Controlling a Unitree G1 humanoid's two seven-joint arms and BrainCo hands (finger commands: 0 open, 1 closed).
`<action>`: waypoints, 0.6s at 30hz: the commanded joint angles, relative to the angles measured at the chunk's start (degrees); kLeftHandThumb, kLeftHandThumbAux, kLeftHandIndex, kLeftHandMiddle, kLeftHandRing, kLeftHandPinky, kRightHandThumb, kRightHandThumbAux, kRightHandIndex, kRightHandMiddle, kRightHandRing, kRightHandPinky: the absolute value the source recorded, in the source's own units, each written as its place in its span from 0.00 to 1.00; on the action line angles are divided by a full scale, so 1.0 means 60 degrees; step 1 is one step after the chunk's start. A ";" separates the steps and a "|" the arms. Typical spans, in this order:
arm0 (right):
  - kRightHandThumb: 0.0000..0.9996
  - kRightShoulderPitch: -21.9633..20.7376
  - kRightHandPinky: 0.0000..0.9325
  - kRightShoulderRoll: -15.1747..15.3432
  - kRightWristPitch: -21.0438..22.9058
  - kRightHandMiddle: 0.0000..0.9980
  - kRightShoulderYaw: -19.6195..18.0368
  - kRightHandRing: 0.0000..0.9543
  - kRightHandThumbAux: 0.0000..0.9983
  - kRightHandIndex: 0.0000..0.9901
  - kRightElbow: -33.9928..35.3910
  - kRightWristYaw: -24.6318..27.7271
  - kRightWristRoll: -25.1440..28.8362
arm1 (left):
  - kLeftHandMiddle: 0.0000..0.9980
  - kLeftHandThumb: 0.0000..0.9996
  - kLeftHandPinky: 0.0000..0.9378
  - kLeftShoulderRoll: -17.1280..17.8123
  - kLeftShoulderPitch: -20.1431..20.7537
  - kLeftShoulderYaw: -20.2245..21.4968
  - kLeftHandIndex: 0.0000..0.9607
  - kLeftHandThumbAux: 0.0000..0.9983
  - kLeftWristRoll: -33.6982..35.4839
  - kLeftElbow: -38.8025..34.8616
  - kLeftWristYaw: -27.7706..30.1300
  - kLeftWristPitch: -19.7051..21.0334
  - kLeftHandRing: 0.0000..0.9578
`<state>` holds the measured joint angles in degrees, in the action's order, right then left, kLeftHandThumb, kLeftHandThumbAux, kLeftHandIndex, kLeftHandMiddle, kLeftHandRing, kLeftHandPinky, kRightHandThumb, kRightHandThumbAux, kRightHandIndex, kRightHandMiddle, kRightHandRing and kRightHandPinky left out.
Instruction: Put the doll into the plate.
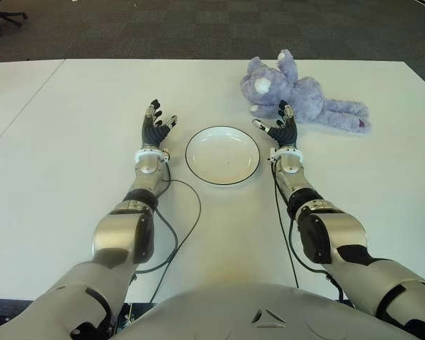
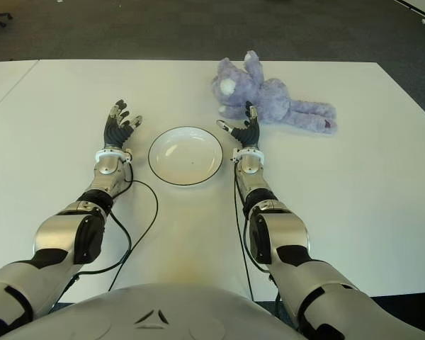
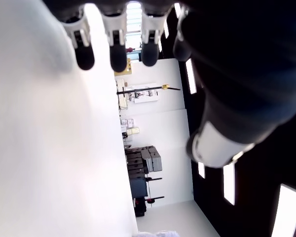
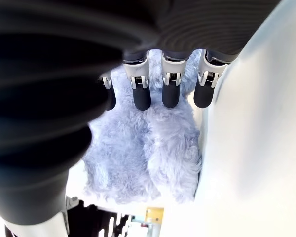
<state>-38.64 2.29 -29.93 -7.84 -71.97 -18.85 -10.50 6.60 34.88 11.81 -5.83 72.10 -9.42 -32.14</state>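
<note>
Just beyond the spread fingertips of the right hand (image 1: 282,132), the fluffy lavender plush doll (image 1: 297,95) lies on the white table (image 1: 71,142), ungrasped. Between the two hands sits the round white black-rimmed plate (image 1: 222,155), holding nothing. Beside the plate's left edge, the left hand (image 1: 156,127) shows fingers extended and holds nothing.

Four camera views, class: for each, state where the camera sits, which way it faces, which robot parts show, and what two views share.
Left eye view: head, down at table; both arms, left hand, right hand, plate, doll.
Right eye view: same scene, slightly offset.
Left wrist view: along left hand's fingers, over table toward the room.
Right wrist view: along right hand's fingers toward the doll.
Shared: right wrist and eye views show the doll.
</note>
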 commanded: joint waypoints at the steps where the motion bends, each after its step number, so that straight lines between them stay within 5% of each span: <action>1: 0.00 0.1433 0.08 -0.0182 0.1211 0.06 0.0121 0.05 0.82 0.08 -0.1025 -0.0158 -0.0154 | 0.10 0.27 0.16 -0.0250 -0.1361 0.0022 0.05 0.73 0.0000 0.0873 -0.0096 0.0583 0.12; 18: 0.00 0.1326 0.09 -0.0323 0.0610 0.08 0.0099 0.06 0.81 0.10 -0.0849 -0.0615 -0.0105 | 0.11 0.25 0.16 -0.0138 -0.1409 0.0228 0.06 0.71 0.0169 0.0869 0.0076 0.0606 0.12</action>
<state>-38.86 2.30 -29.09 -7.59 -71.96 -20.45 -10.93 6.70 34.82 12.59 -5.38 72.10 -9.51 -32.41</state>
